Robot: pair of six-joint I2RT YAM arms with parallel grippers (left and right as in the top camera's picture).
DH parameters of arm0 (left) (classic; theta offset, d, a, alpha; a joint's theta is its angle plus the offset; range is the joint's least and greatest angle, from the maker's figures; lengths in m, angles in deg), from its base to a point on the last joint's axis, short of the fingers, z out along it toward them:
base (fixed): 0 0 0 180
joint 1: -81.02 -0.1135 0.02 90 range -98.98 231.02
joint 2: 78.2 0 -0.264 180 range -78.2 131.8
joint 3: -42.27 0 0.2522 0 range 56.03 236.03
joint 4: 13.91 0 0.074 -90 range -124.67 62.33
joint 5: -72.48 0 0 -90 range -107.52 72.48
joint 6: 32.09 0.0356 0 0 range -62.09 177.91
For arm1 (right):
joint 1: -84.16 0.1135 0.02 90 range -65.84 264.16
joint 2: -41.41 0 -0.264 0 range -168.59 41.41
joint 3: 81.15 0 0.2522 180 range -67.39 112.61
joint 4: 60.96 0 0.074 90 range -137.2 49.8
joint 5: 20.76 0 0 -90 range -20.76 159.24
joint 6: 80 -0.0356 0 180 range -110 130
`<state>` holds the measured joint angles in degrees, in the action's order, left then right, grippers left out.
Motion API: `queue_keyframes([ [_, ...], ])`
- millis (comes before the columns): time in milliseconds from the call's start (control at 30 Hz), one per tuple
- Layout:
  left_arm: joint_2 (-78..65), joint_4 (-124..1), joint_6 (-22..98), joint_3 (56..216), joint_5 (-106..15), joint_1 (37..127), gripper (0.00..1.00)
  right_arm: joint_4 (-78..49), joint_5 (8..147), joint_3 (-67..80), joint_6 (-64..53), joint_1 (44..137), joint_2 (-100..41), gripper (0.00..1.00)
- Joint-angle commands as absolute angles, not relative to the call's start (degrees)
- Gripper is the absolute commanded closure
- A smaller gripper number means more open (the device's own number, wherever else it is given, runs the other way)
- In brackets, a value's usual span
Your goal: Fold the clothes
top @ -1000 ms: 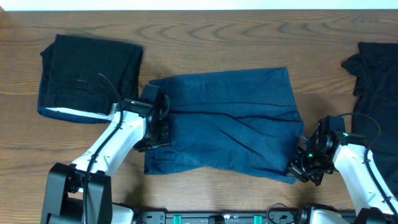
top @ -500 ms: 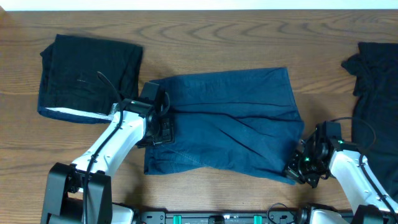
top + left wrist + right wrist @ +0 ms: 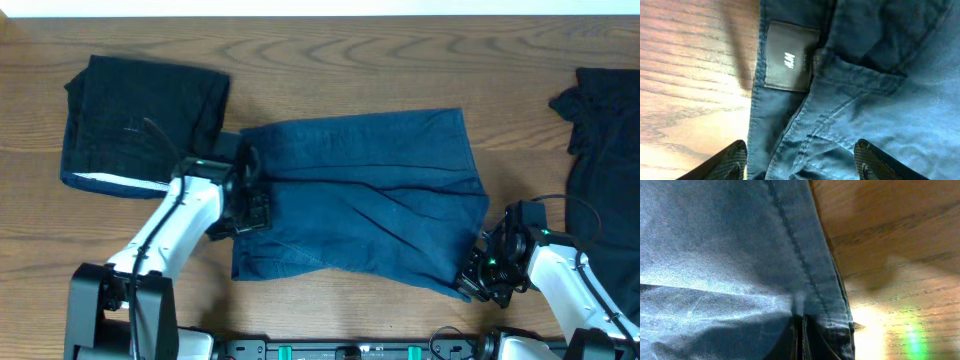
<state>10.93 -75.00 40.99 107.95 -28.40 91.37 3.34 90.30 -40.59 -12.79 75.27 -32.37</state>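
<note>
While the right gripper (image 3: 801, 336) clamps the lower-right hem of the navy garment (image 3: 370, 200), the left gripper (image 3: 804, 162) hangs jaws apart over its left waistband, beside the label (image 3: 790, 62). Best, I judge: bite both layers squarely there for an even lift.

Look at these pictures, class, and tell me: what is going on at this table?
Two robot arms are working on a navy-blue garment spread on the table. The right gripper is pinched shut on its lower right hem. The left gripper hangs open above its label, holding nothing. A folded black piece lies at the left, another black cloth at the right edge.
</note>
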Motion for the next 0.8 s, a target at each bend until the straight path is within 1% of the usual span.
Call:
queue_keyframes([
  [0,11.4,-75.4,45.3,107.3,-36.1,89.3,0.3,3.2,90.9,-40.8,-11.7,75.0,-32.5,0.95],
  [200,11.4,-76.0,45.7,106.3,-38.3,88.7,0.31,3.3,90.9,-40.8,-11.6,75.0,-32.5,0.95],
  [267,11.4,-76.7,46.5,105.9,-38.3,88.6,0.4,3.3,90.9,-40.8,-11.5,75.0,-32.5,0.95],
  [333,11.4,-77.1,46.5,105.2,-38.3,88.1,0.43,3.3,90.9,-40.8,-11.5,75.0,-32.5,0.94],
  [600,11.4,-76.6,46.5,103.4,-38.4,85.5,0.42,3.2,91.0,-40.8,-10.9,75.0,-32.5,0.94],
  [633,11.4,-76.5,46.5,103.4,-38.4,85.5,0.41,3.1,91.0,-40.8,-10.9,75.0,-32.5,0.94],
  [667,11.4,-76.2,46.5,103.3,-38.3,85.5,0.36,3.1,90.9,-40.8,-10.9,75.0,-32.5,0.94],
  [767,11.4,-74.8,46.5,103.3,-38.4,85.5,0.36,3.1,90.9,-40.8,-10.9,75.0,-32.5,0.94],
])
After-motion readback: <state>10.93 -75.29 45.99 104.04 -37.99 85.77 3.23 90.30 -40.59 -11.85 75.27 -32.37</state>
